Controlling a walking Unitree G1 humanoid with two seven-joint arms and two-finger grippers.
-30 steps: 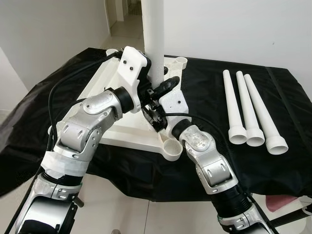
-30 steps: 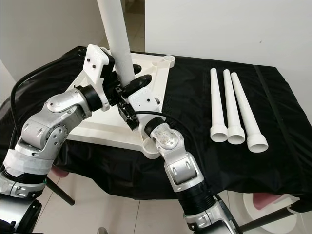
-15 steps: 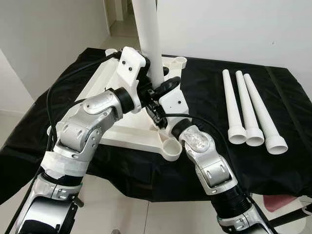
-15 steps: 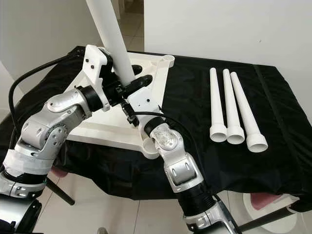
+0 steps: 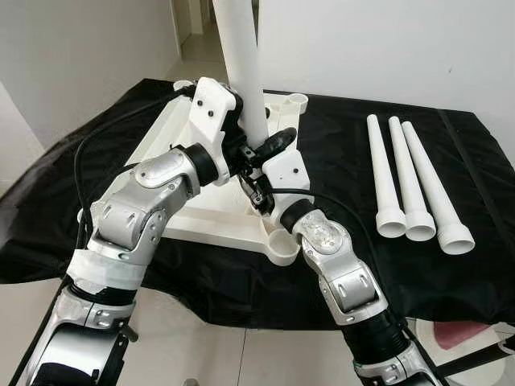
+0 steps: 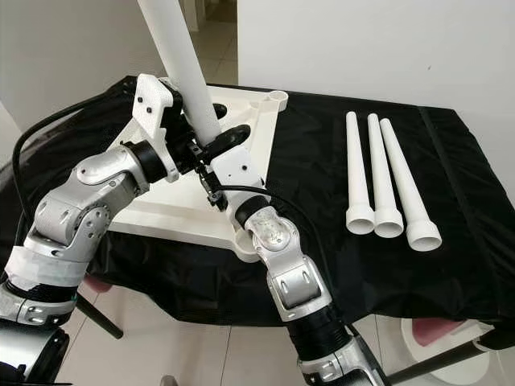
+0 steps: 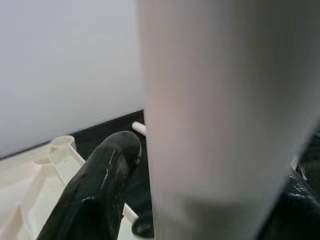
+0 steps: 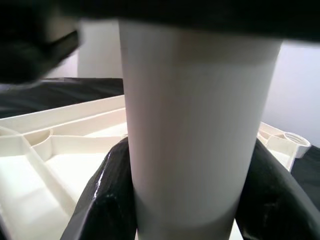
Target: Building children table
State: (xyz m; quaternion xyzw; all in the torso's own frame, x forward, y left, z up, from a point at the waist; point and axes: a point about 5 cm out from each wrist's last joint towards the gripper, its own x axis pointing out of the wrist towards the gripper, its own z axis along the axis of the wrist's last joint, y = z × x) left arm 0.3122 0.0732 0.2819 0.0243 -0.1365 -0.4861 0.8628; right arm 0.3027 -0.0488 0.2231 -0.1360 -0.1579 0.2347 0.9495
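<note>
Table leg [image 5: 241,60] upright, both claws gripping.

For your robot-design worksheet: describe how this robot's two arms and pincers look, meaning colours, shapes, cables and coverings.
Both arms are jointed silver metal segments with rounded elbow housings and black ribbed sections nearer the body. The left arm has white tape wrapping and a looping black cable. The left pincer and right pincer each sit on a white blocky wrist housing and have two long glossy black fingers.

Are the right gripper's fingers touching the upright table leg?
Touching. The right wrist view shows the right gripper with black fingers pressed against both sides of the table leg, no gap.
</note>
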